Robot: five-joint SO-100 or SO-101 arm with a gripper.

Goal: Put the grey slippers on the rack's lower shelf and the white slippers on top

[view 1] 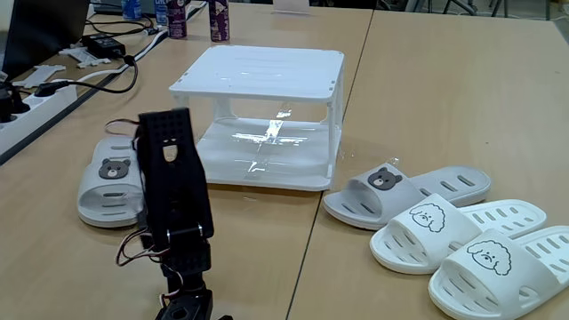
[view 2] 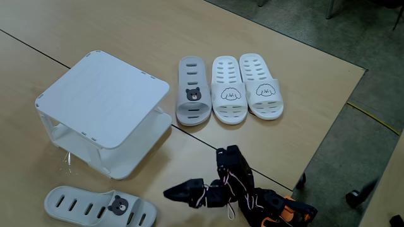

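The white two-tier rack (view 1: 258, 71) (view 2: 101, 94) stands mid-table, and its glossy lower shelf (view 1: 267, 156) is bare. One grey slipper (view 1: 107, 182) (view 2: 95, 209) with a bear face lies apart, to the left of the rack in a fixed view. A second grey slipper (view 1: 391, 191) (view 2: 192, 91) lies beside the two white slippers (view 1: 453, 231) (view 2: 228, 88) with dog faces. My black gripper (view 1: 165, 120) (view 2: 169, 192) hovers between the lone grey slipper and the rack. Its jaws taper to one point, shut with nothing in them.
A power strip with cables (view 1: 40, 89) runs along the far left table edge, and bottles (view 1: 218, 20) stand at the back. The table edge (view 2: 328, 135) drops to the floor close behind the arm's orange base (view 2: 287, 214).
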